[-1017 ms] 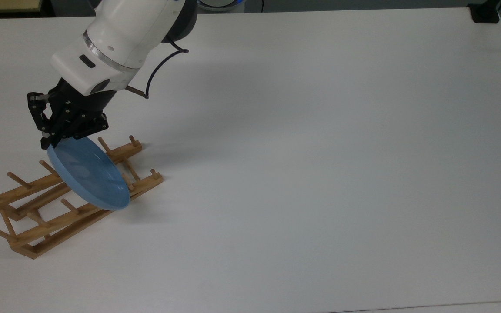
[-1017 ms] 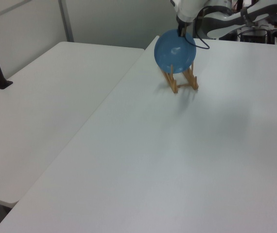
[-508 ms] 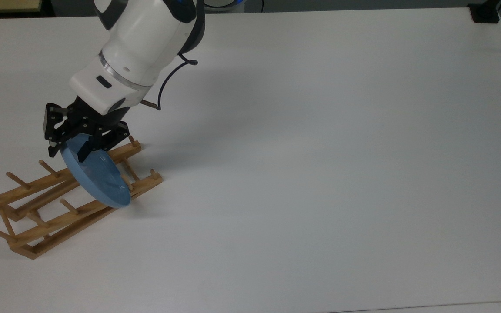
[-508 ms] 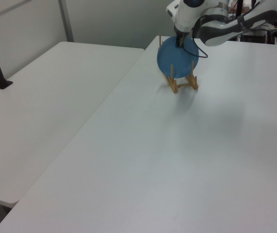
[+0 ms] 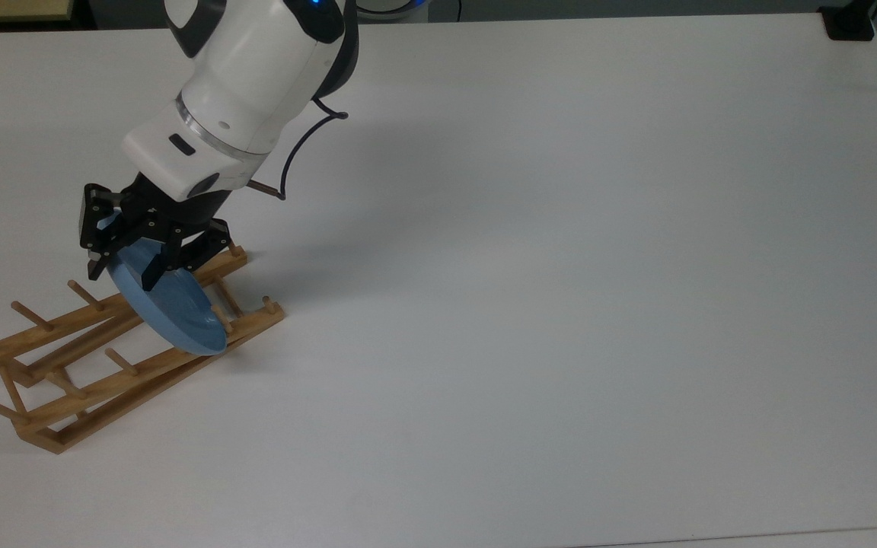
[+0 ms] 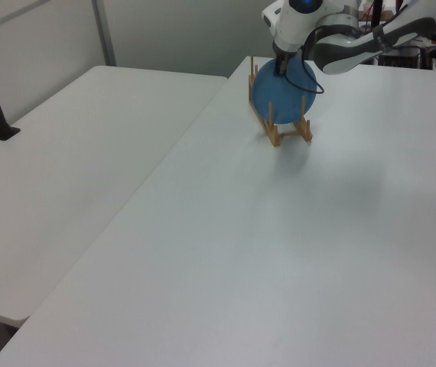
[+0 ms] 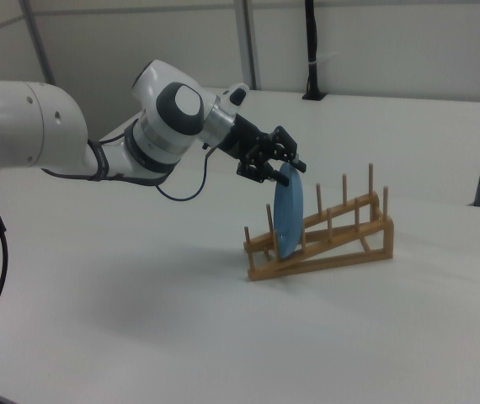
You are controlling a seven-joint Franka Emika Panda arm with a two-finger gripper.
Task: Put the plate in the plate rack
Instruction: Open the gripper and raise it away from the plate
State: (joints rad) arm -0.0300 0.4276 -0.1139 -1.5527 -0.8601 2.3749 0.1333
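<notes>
Plate (image 5: 172, 304) lowered (rack-slotted) — pincer (image 5: 128, 266) straddling rim

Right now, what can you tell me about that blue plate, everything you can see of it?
The plate is round, shallow and light blue, with a raised rim and a glossy, plastic-looking surface. It stands nearly on edge, leaning a little, in the wooden rack, between pegs near the rack's low end in the right view. Its lower edge sits down among the rails. The gripper straddles its top rim, jaws spread on either side; whether they touch the plate is unclear.
</notes>
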